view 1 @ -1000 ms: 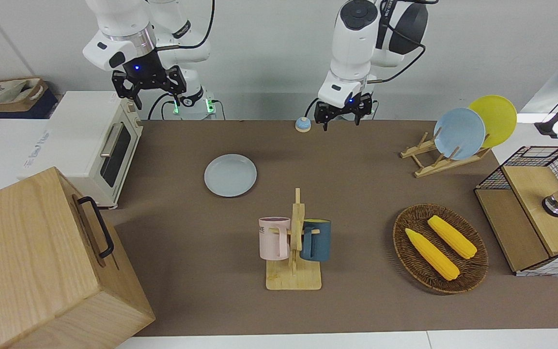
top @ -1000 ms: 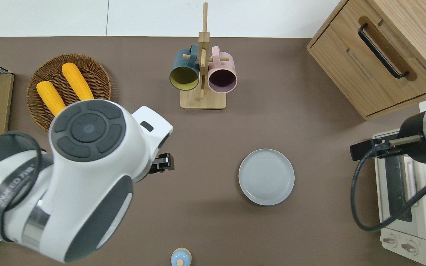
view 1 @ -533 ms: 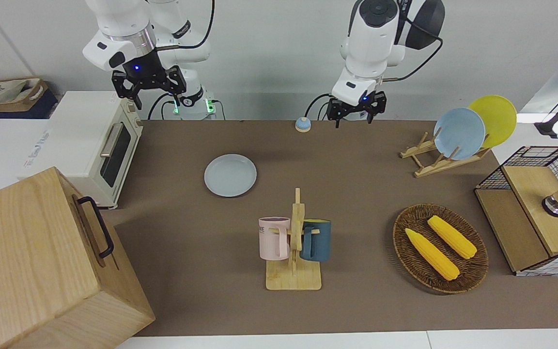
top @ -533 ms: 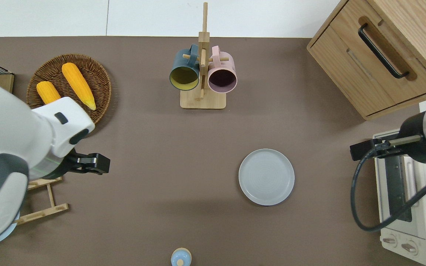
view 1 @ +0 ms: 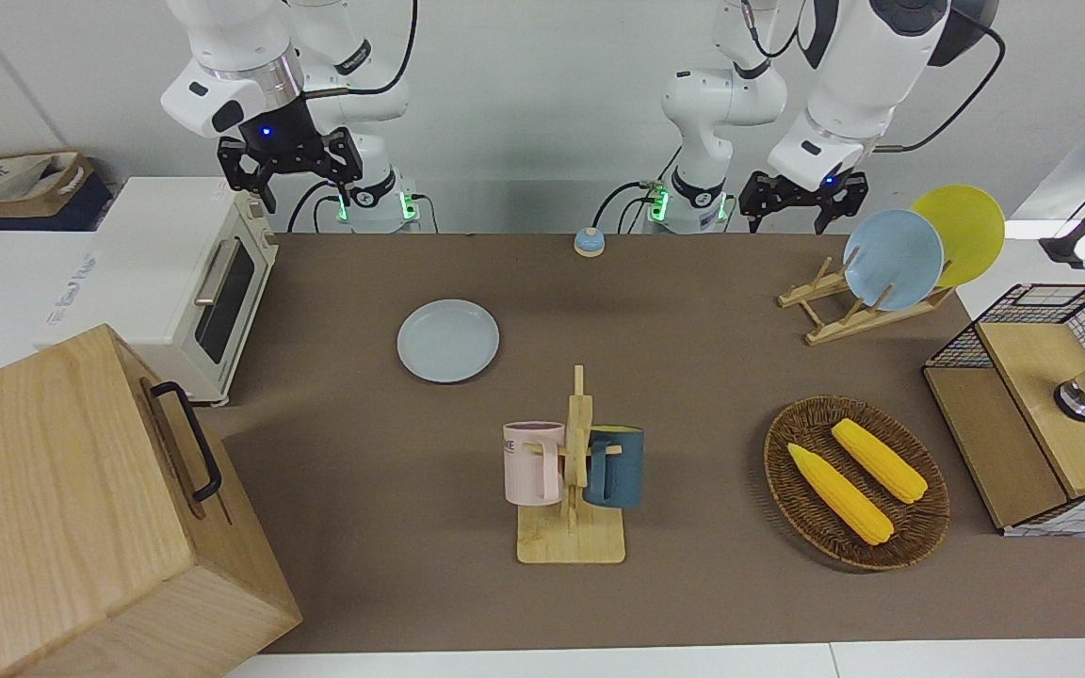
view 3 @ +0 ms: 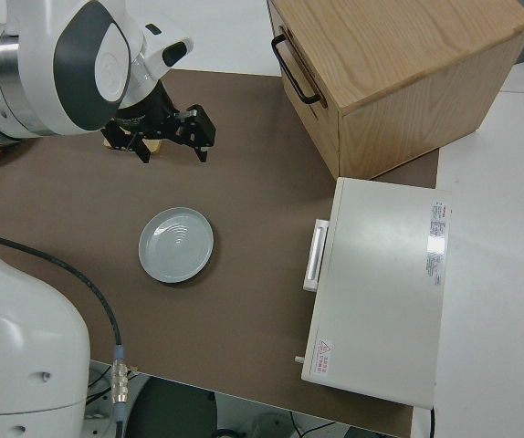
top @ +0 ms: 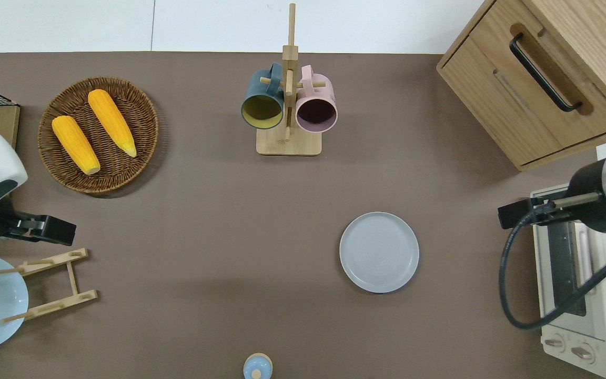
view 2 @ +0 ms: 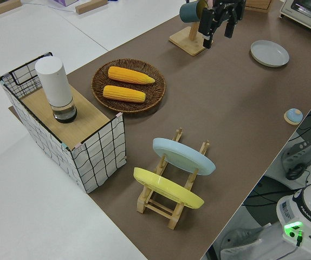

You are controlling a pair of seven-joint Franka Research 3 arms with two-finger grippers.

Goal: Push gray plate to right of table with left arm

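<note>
While no writing can be read on the things, two yellow corn cobs (top: 92, 130) are seen in the wicker basket (top: 140, 108). The gray plate (top: 379, 252) lies flat on the table (top: 219, 221), between mug rack (top: 288, 110) and toaster oven (top: 576, 295). The left claw (view 1: 802, 200) is held released, over the table's edge by the plate rack (top: 53, 287); the right arm is parked, its claw (view 1: 288, 169) released.

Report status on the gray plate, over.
Left gripper open, empty, over table by plate rack. Right arm parked. Gray plate flat, untouched, toward right arm's end.
</note>
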